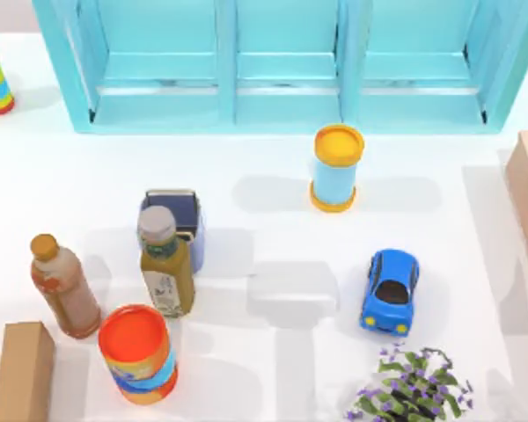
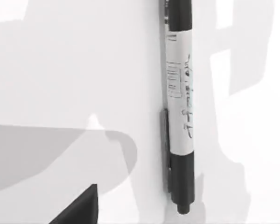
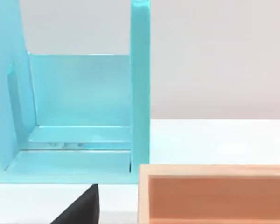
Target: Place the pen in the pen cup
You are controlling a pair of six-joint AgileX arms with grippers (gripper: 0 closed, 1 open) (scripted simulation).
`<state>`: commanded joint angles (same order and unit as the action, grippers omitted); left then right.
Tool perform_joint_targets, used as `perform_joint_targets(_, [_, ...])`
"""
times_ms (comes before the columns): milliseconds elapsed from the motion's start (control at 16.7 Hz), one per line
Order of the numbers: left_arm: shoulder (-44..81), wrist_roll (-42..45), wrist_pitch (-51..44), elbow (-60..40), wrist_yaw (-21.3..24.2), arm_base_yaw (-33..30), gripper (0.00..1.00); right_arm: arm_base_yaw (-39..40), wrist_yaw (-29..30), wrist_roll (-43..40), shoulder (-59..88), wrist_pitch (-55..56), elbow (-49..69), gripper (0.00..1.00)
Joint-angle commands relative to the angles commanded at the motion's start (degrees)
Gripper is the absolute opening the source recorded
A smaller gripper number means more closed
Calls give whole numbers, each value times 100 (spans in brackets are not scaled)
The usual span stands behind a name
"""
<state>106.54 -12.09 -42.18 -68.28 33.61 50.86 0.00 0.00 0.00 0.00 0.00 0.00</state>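
Risks knocking the green-tea bottle point(image 1: 166, 264) crowding the pen cup point(image 1: 178, 214) when bringing the pen point(image 2: 179, 107), untouched on the table point(image 2: 60, 70); claw state: cannot tell.

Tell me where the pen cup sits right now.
In the top view the pen cup stands left of the table's centre, directly behind and touching the olive-green bottle, with the brown bottle further left.
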Motion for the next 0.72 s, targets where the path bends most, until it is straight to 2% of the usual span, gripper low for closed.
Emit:
perform_joint_targets(480, [315, -47, -131, -177, 66, 134, 100, 0, 0, 0, 0, 0, 0, 100])
perform_joint_targets(720, [666, -355, 494, -54, 44, -103, 100, 0, 0, 0, 0, 0, 0, 100])
